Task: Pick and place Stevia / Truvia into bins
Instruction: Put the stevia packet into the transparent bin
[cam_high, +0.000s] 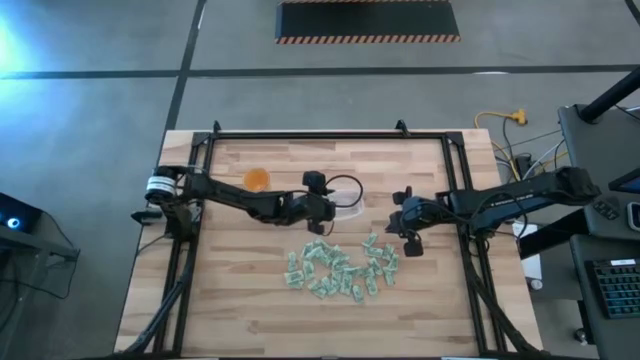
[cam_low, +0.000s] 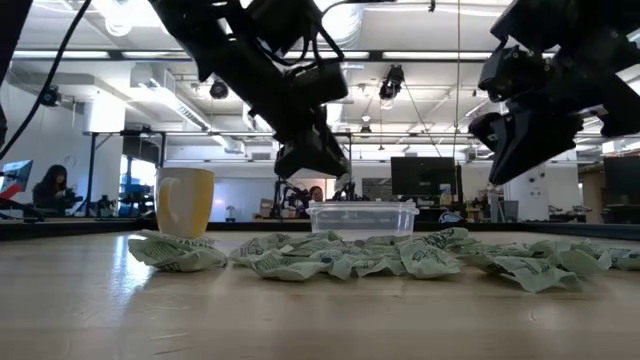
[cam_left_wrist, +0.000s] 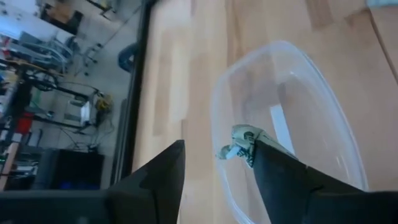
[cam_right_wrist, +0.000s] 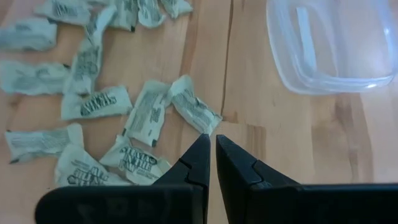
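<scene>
Several green-and-white Stevia packets (cam_high: 340, 268) lie in a loose pile on the wooden table, also seen as packets (cam_right_wrist: 149, 112) in the right wrist view. The clear plastic tub (cam_high: 347, 203) stands just beyond the pile; the tub (cam_left_wrist: 292, 118) holds no packets that I can see. My left gripper (cam_left_wrist: 217, 155) hovers open above the tub's near rim, with one packet (cam_left_wrist: 241, 146) at one fingertip. My right gripper (cam_right_wrist: 211, 149) is shut on nothing, just above the bare wood at the pile's right edge, to the right of the tub (cam_right_wrist: 323, 43). My left gripper touches one crumpled packet (cam_left_wrist: 241, 146), which clings to the inner side of one fingertip (cam_left_wrist: 267, 158). The other finger (cam_left_wrist: 171, 165) stands well apart from it. The fingers reach in at a strong slant from the left, and the packet hangs clear over the tub's inside.
An orange cup (cam_high: 256, 180) stands to the left of the tub, also seen as a cup (cam_low: 187, 200) in the low view. A black frame (cam_high: 330, 133) borders the table. Bare wood lies near the table's near edge and far-right part.
</scene>
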